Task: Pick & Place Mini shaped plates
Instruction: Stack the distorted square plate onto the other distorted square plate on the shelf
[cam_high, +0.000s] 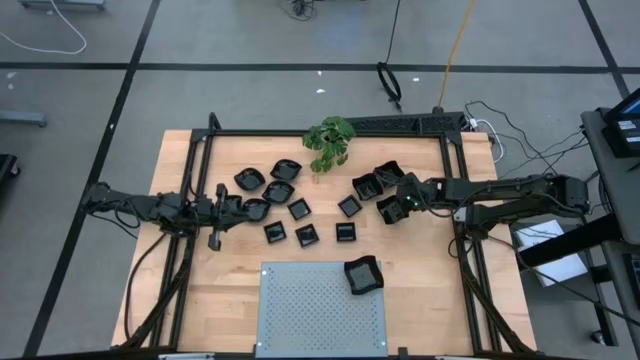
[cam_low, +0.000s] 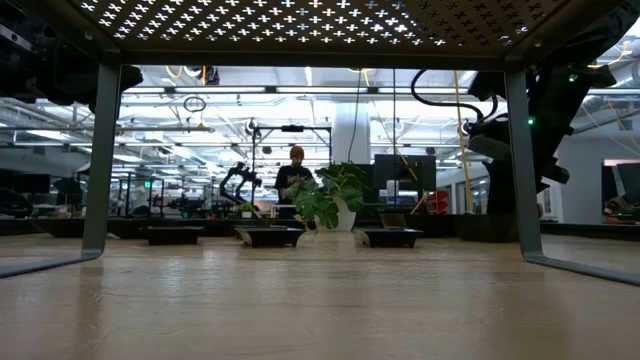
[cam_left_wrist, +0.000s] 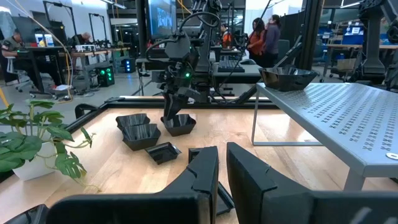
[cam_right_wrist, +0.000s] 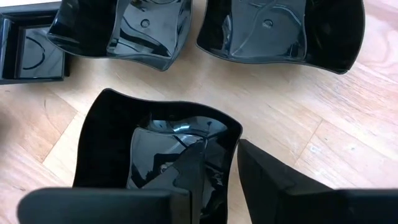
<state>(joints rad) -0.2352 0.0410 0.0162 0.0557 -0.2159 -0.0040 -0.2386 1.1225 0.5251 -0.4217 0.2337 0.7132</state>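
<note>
- We find the right end effector (cam_right_wrist: 214, 165) low over a wavy-edged black plate (cam_right_wrist: 155, 149) on the worktop (cam_right_wrist: 298, 118); one finger sits inside the plate, the other just outside its rim, with a narrow gap and the rim between them.
- The rim is not yet clamped.
- The remaining plates (cam_high: 300, 209) lie scattered near the plant (cam_high: 330, 142); one plate (cam_high: 363, 274) rests on the perforated panel (cam_high: 320, 310).
- The left end effector (cam_left_wrist: 221, 174) waits on the left side, fingers nearly closed and holding nothing.
- Risk: we judge the glossy thin rim may slip, tipping the plate.
- Risk: two neighbouring plates (cam_right_wrist: 280, 28) lie close; a sideways lift may knock them.
</note>
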